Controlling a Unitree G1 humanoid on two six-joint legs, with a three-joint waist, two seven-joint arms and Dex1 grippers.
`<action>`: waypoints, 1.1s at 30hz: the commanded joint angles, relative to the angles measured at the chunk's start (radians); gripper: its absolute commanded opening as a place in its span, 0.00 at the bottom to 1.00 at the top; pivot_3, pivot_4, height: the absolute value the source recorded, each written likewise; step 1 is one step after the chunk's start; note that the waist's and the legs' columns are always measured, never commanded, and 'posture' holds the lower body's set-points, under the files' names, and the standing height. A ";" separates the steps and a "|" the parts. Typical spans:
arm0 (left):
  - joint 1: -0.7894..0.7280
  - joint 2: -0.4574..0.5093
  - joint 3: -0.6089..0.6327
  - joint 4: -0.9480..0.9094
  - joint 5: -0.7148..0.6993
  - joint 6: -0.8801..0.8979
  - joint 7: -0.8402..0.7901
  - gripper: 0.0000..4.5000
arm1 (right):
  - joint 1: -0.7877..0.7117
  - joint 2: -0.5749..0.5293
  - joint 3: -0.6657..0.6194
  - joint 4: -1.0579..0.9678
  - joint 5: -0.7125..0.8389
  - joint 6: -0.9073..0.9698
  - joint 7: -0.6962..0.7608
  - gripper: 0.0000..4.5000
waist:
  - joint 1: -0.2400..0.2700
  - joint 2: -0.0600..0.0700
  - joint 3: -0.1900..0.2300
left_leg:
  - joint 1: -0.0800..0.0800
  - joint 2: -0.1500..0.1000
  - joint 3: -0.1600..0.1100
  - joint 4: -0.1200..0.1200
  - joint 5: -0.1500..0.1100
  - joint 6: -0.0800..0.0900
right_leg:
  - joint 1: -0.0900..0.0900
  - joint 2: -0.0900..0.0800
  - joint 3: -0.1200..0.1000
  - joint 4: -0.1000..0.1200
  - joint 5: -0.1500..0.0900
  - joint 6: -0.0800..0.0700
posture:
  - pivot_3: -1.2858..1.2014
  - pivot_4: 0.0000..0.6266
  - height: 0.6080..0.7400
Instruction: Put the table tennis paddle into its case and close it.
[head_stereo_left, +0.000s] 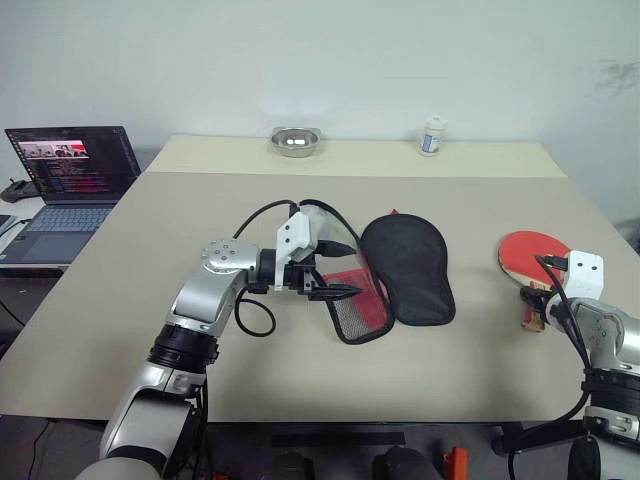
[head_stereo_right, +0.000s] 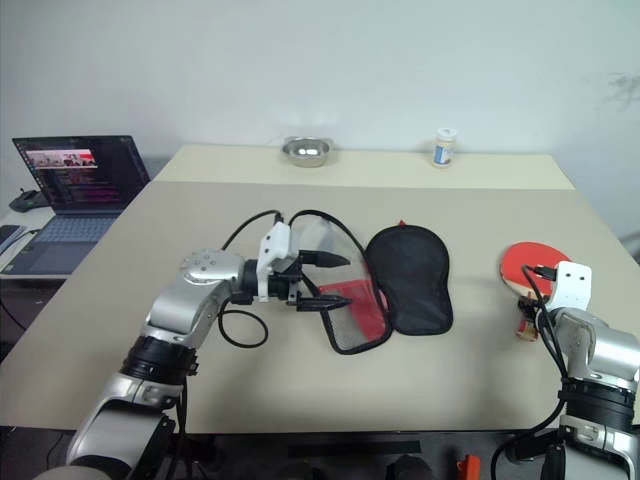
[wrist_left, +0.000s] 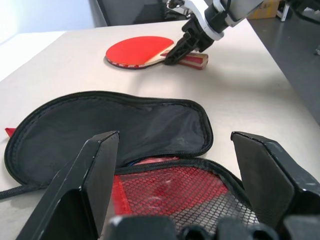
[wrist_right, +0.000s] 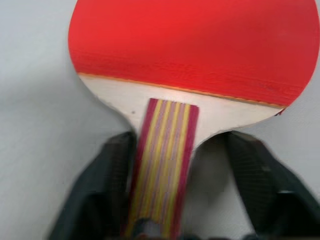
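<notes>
The case (head_stereo_left: 405, 268) lies open near the middle of the worktop (head_stereo_left: 120, 330), its 2 halves spread side by side: the solid half to the right, the mesh half (head_stereo_left: 358, 305) to the left and nearer the front edge. The left gripper (head_stereo_left: 335, 270) hangs just left of the mesh half, pointing right across it. The paddle (head_stereo_left: 530, 262) lies flat well to the right of the case, near the worktop's right edge, handle toward the front. The right gripper (wrist_right: 182, 200) sits at that handle, 1 of its fingers (wrist_right: 102, 195) on each side. At the back edge stand a bowl (head_stereo_left: 295, 141) and, to its right, a small bottle (head_stereo_left: 433, 136). A laptop (head_stereo_left: 62, 190) sits on a separate surface left of the worktop.
</notes>
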 joint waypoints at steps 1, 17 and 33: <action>0.001 0.010 0.014 -0.018 -0.002 -0.017 0.010 0.87 | -0.003 0.017 -0.013 0.002 0.000 -0.008 -0.019 0.35 | 0.000 0.000 0.000 | 0.000 0.000 0.000 0.000 0.000 0.000 | 0.000 0.000 0.000 0.000 0.000 0.000 | 0.52 0.24 1.00; 0.004 0.021 0.018 0.029 0.007 -0.035 0.019 0.87 | -0.082 0.075 0.046 -0.448 0.076 0.196 -0.035 0.24 | -0.021 0.005 0.003 | -0.002 0.001 0.001 -0.001 0.000 0.000 | -0.003 0.000 0.001 0.001 0.000 0.000 | 0.52 0.24 1.00; 0.003 0.010 0.015 0.043 0.008 -0.044 0.028 0.87 | -0.050 0.458 0.289 -0.591 0.039 0.288 -0.133 0.24 | -0.018 0.005 0.003 | -0.006 0.000 -0.001 -0.001 0.000 0.000 | -0.005 -0.001 -0.001 -0.001 0.000 0.000 | 0.52 0.24 1.00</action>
